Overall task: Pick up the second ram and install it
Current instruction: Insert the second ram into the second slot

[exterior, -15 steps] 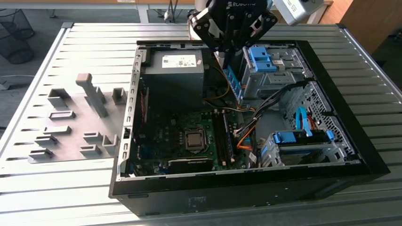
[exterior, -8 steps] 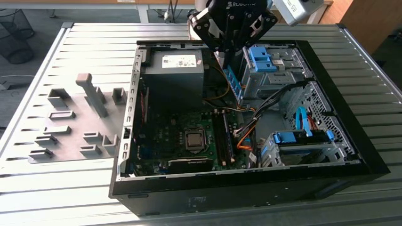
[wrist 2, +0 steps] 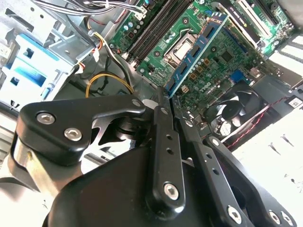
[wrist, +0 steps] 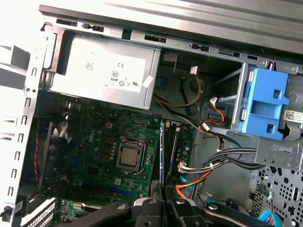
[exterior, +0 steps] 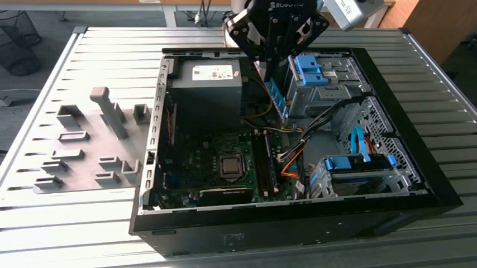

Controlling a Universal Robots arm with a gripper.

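Note:
My gripper (exterior: 270, 74) hangs over the open PC case (exterior: 417, 184), shut on the second ram (exterior: 278, 103). The ram is a thin blue-green board with black chips, held on edge between the power supply and the blue drive cage. In the second wrist view the black fingers (wrist 2: 161, 123) clamp one end of the ram (wrist 2: 199, 49), which reaches out over the motherboard (wrist 2: 222, 61). In the first wrist view the ram (wrist: 162, 156) shows edge-on just beside the long black slots (wrist: 173, 142), above my gripper (wrist: 164, 204). The slots (exterior: 263, 162) lie below the stick and farther from the power supply.
The grey power supply (exterior: 205, 89) and the blue drive cages (exterior: 313, 70) flank the gripper. Orange, yellow and black cables (exterior: 298, 153) run beside the slots. The CPU socket (exterior: 230, 166) and a fan (wrist 2: 232, 111) sit on the board. A grey fixture plate with blocks (exterior: 89, 148) lies on the exterior view's left.

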